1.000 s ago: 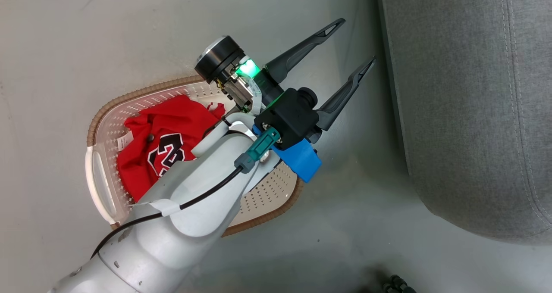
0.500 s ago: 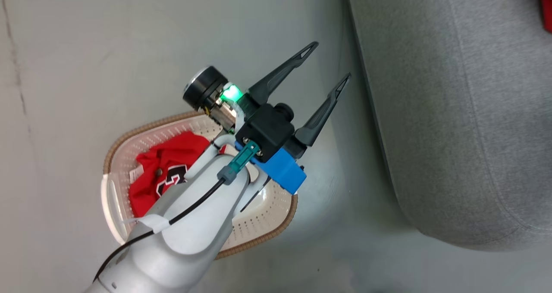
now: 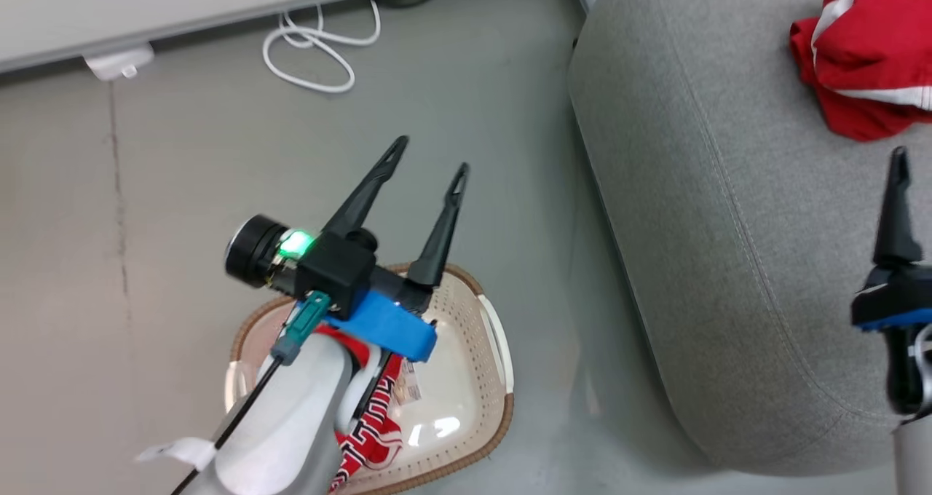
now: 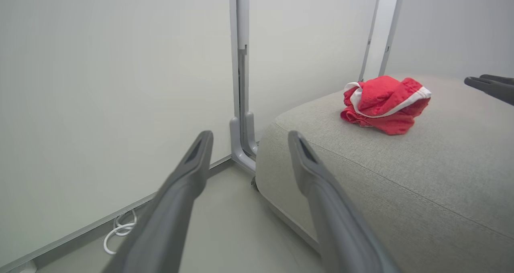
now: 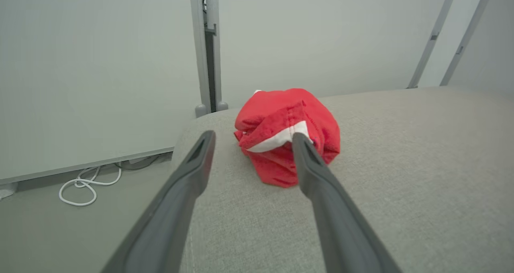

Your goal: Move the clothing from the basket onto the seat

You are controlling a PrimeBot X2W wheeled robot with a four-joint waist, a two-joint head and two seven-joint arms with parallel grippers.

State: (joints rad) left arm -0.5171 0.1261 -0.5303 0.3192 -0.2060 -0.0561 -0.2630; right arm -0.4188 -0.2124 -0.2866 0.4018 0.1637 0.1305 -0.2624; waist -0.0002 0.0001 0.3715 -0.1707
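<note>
your left fingers (image 3: 364, 196) and right fingers (image 5: 192, 172) both stand spread and empty. one jersey (image 3: 866, 51) lies bunched on the seat (image 3: 728, 247); the other jersey (image 3: 371, 429) sits in the basket (image 3: 504, 408), half hidden under your left arm (image 3: 291, 408). reach in blind and you could hook the perforated wall and drag the basket.

I count two red garments (image 3: 866, 51) (image 3: 375, 429), one basket (image 3: 507, 415) and one seat (image 3: 728, 247). Two grippers (image 3: 431, 153) (image 5: 252, 136) and one white cable (image 3: 331, 89) complete my view.
</note>
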